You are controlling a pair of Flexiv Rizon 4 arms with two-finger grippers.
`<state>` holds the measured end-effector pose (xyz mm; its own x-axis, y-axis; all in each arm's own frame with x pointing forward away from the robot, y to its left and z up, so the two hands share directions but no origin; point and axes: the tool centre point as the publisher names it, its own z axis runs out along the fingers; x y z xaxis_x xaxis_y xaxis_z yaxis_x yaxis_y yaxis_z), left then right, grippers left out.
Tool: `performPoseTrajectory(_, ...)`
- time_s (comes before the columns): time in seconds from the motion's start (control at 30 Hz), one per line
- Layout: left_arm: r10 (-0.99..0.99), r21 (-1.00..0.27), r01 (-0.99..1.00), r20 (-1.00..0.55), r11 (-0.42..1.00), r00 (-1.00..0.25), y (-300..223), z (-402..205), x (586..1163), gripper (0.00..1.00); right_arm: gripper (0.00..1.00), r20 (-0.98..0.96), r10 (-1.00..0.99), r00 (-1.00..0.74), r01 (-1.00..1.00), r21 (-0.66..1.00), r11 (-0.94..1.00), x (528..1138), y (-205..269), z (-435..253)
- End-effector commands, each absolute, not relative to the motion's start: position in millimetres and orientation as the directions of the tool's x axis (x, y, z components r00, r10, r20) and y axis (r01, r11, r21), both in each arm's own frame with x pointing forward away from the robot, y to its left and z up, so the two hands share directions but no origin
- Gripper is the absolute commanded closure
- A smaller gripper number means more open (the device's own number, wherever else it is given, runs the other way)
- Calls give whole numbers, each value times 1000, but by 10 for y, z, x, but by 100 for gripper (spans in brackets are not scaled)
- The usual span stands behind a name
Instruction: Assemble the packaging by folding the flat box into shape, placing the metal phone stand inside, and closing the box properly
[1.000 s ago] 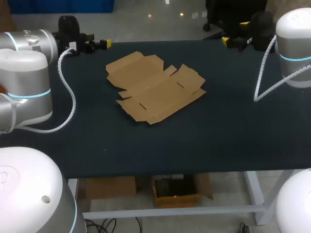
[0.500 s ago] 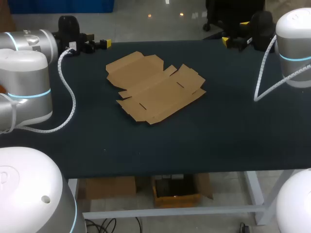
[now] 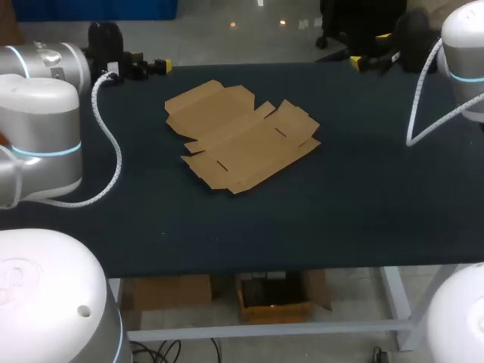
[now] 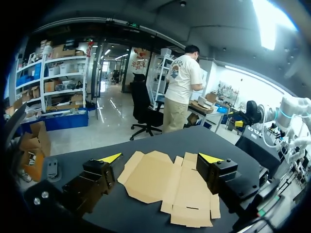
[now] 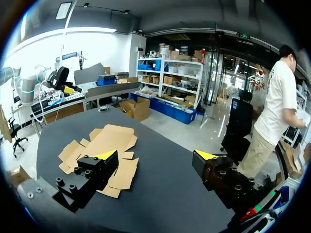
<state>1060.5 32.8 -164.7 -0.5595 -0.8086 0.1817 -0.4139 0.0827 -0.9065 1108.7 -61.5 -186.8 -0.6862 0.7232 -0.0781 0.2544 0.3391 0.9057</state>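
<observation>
Flat box (image 3: 242,136) lying unfolded, L end effector (image 4: 160,158) wide open, empty, R end effector (image 5: 155,155) likewise

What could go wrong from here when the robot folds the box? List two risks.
1. The box lies flat on the table, so the open left pincer or right pincer may slide it rather than lift a flap.
2. The stand sits near the edge of the table, so packing may stall.

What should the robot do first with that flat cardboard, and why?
Probably lower the left gripper toward the flat cardboard box to start folding it. It lies fully unfolded on the table, untouched; the left gripper is open with the box straight ahead, and the right gripper is open too.
</observation>
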Motion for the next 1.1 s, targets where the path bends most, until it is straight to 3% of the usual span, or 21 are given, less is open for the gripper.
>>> performPoseTrajectory(0.03, -849, -845, -520, 183, 122, -496, 326, -1457, 10364, 0, 0, -22, 695, -718, 397, 807, 437, 11124, -674, -1763)
performPoseTrajectory(0.4, -911, -723, -685, 215, 93, -351, 339, -1486, 10090, 0, 0, 100, 665, -740, 544, 671, 504, 11120, -638, -1761)
performPoseTrajectory(1.1, -950, -581, -813, 234, 35, -208, 271, -1608, 9789, 0, 0, 279, 702, -656, 741, 417, 526, 10890, -672, -2073)
